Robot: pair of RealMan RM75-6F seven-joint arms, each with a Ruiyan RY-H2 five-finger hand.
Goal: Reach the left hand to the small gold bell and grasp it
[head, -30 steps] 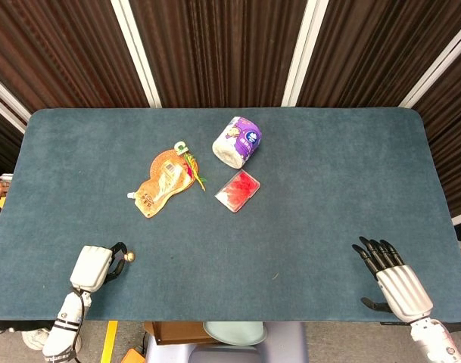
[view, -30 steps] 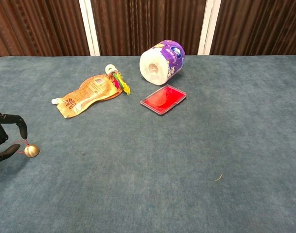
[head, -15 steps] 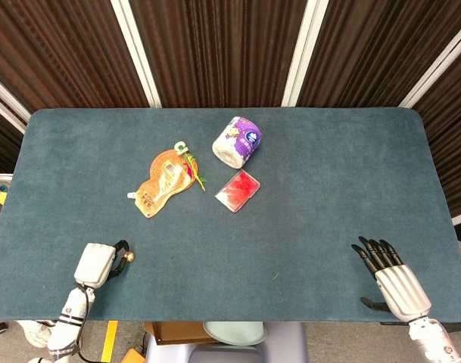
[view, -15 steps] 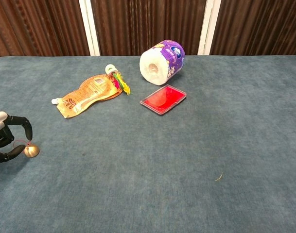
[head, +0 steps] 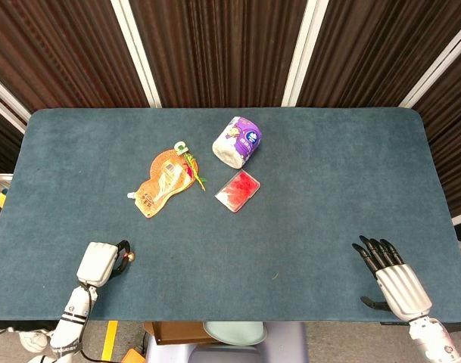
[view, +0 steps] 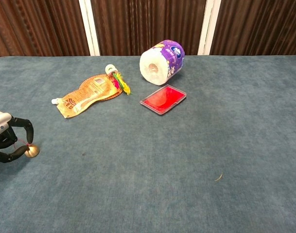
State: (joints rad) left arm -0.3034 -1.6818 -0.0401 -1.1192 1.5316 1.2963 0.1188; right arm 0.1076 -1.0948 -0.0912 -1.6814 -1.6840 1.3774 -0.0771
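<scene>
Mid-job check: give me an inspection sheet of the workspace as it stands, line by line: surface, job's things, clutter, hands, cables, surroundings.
Surface: blue-grey felt table, flat; a small speck near the front right.
Job's things: small gold bell on the table at the front left, thin red loop attached.
Clutter: orange pouch lying flat, colourful tag at its end, toilet roll in purple wrap on its side, red flat case in front of the roll.
Hands: left hand curled around the bell, fingertips at it; firm grip cannot be told. Right hand at the front right edge, fingers apart, holding nothing.
Cables: a black one along the left forearm.
Surroundings: dark ribbed wall panels with white strips.
</scene>
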